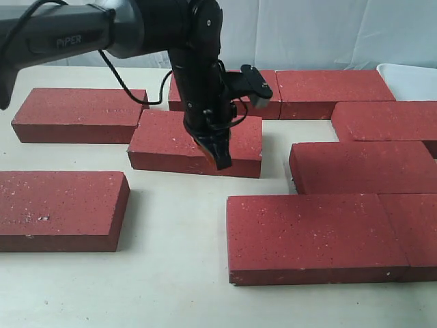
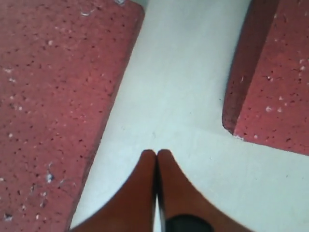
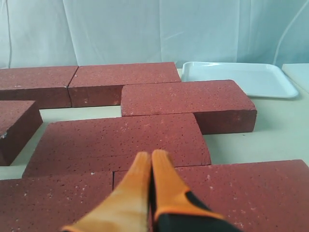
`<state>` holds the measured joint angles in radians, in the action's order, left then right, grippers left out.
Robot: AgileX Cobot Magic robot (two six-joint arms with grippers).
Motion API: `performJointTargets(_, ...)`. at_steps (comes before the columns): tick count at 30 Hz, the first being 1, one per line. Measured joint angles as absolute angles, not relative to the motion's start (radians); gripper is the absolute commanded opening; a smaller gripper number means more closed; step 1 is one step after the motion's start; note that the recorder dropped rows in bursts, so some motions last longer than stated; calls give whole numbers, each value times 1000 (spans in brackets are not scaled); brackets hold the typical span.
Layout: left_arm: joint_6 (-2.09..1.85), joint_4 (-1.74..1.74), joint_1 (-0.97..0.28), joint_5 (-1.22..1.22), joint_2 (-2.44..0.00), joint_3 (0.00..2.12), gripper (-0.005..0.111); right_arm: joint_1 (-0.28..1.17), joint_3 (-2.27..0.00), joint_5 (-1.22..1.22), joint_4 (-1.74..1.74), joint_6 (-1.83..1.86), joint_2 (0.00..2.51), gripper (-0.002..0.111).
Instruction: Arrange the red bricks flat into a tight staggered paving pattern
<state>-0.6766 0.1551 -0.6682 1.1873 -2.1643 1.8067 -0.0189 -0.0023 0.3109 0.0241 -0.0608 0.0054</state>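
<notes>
Several red bricks lie flat on the white table. A loose one [image 1: 164,140] sits in the middle, two more at the left [image 1: 78,113] [image 1: 61,205], and a close-set group at the right [image 1: 314,236] [image 1: 362,164]. My left gripper [image 1: 222,161] points down at the middle brick's near side and is shut on nothing. In the left wrist view its tips [image 2: 156,152] hover over bare table between two bricks [image 2: 53,96] [image 2: 275,92]. My right gripper [image 3: 151,154] is shut and empty, held high and looking out over the grouped bricks [image 3: 120,140]. It does not appear in the exterior view.
A white tray [image 1: 411,78] [image 3: 241,77] stands at the back right beside the bricks. Two bricks [image 1: 334,92] line the back edge before a white backdrop. Bare table [image 1: 177,225] lies between the left bricks and the right group.
</notes>
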Motion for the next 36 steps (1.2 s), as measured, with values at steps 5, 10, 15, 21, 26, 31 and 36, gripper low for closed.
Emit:
performJointTargets(5,-735,159,-668,1154,-2221,1807,0,-19,-2,311,24,-61,5,-1)
performJointTargets(10,-744,161,-668,1091,-2261,1807,0,-19,-2,311,24,-61,5,-1)
performJointTargets(15,-744,161,-668,1031,-2274,1807,0,-19,-2,311,24,-61,5,-1)
performJointTargets(21,-744,161,-668,950,-2275,1807,0,-19,-2,311,24,-61,5,-1)
performJointTargets(26,-746,159,-668,901,-2275,1807,0,-19,-2,311,24,-61,5,-1)
performJointTargets(31,-746,134,-668,872,-2275,1807,0,-19,-2,311,24,-61,5,-1)
performJointTargets(36,-748,105,-668,867,-2279,1807,0,-19,-2,311,24,-61,5,-1)
